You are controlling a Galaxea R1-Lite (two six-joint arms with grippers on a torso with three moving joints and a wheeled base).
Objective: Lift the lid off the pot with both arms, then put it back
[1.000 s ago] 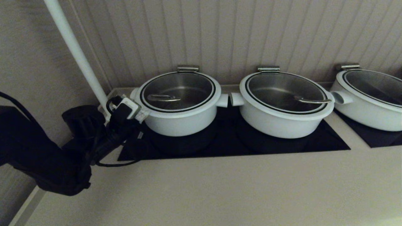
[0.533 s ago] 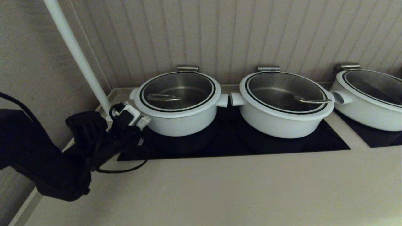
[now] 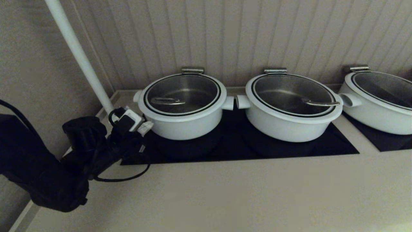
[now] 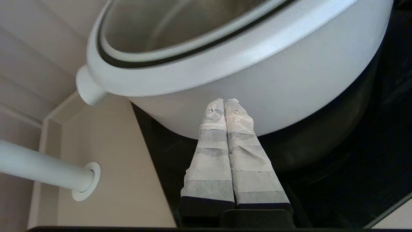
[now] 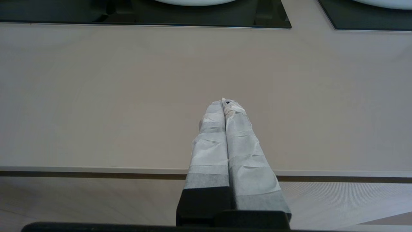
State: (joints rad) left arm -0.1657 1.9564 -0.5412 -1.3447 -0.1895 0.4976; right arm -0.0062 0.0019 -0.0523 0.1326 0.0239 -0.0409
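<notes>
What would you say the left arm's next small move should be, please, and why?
Probably draw the left gripper back from the pot and keep its fingers shut. They are pressed shut and sit low beside the pot wall, under the rim. The lid rests closed on the pot, its steel handle untouched. The right gripper, also shut, hangs over the bare counter, away from the pots.

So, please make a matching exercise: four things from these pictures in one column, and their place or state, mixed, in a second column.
Things:
1. the lid
2. the left gripper
3. the right gripper
4. the white pole

Places or states:
a. shut, over the bare beige counter
b. slanting up from the counter's corner by the wall
c. seated on the pot
d. shut, low beside the pot's side wall

Pairs: 1-c, 2-d, 3-a, 4-b
</notes>
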